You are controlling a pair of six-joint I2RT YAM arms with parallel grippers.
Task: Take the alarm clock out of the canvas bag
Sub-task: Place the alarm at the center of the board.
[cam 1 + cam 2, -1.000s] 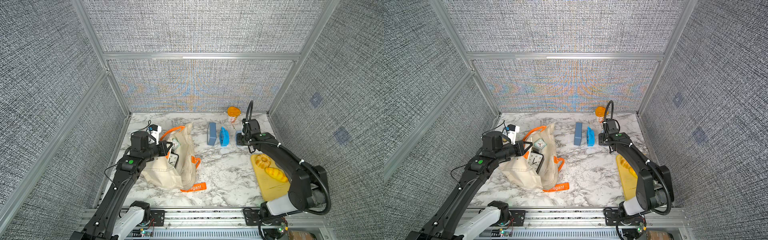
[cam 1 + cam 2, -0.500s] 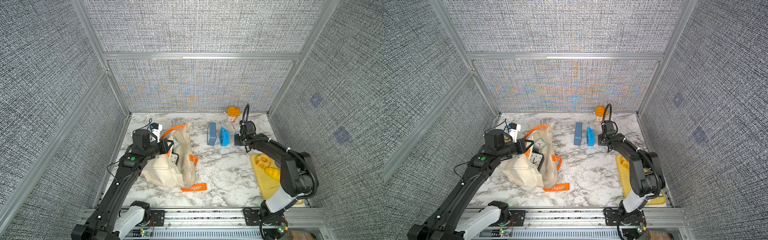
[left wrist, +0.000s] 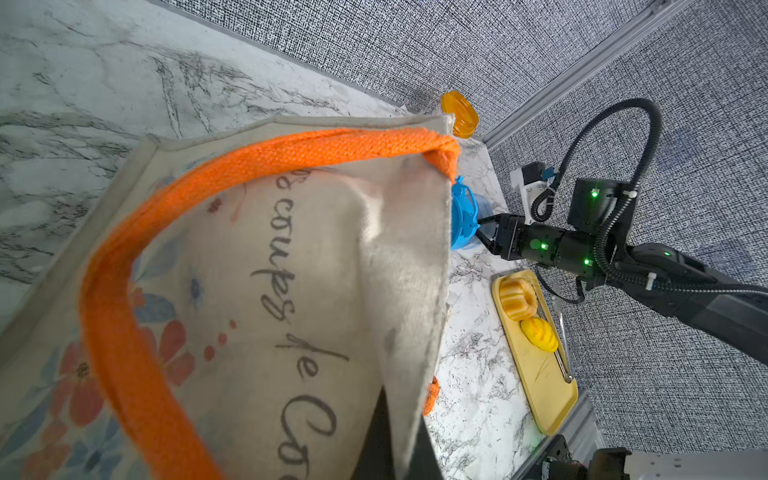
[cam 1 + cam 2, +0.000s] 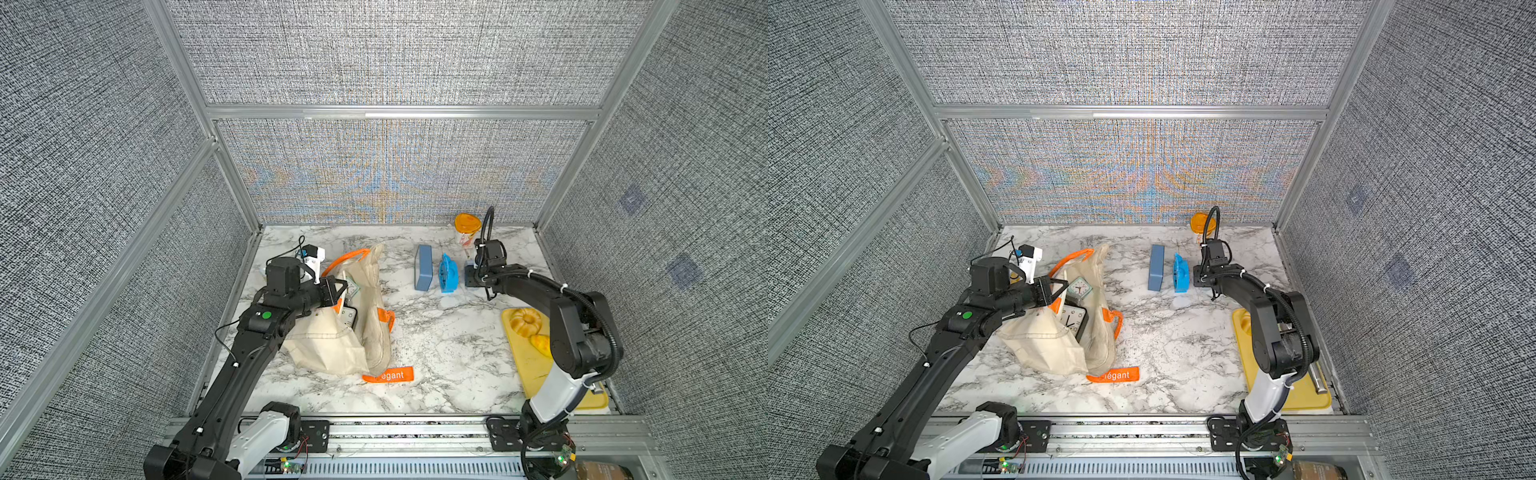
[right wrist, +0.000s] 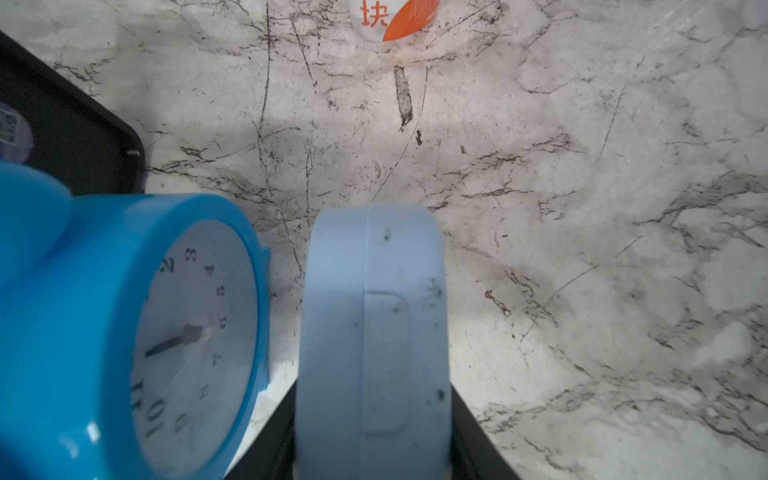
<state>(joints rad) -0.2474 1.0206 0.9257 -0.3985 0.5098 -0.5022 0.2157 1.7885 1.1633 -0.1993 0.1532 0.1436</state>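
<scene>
The beige canvas bag (image 4: pixel 332 349) (image 4: pixel 1042 345) with orange handles lies on the marble at the left. My left gripper (image 4: pixel 338 291) (image 3: pixel 397 453) is shut on its rim and holds the mouth open. Inside the bag a small mint clock (image 4: pixel 1079 287) and a black clock (image 4: pixel 1073 320) show. Out on the table, my right gripper (image 4: pixel 467 276) (image 5: pixel 372 432) is shut on a pale blue alarm clock (image 5: pixel 374 332), seen edge-on. It is held just beside a bright blue round clock (image 5: pixel 124 332) (image 4: pixel 448 276).
A blue-grey box-shaped clock (image 4: pixel 424 268) stands left of the round one. An orange-lidded cup (image 4: pixel 467 226) is at the back wall. A yellow cutting board (image 4: pixel 540 374) with pastries (image 4: pixel 525 322) lies under the right arm. An orange label (image 4: pixel 388 374) lies in front of the bag.
The right arm's elbow has swung in, and its gripper with the pale blue clock has shifted slightly left toward the bright blue clock. The left gripper keeps hold of the bag rim.
</scene>
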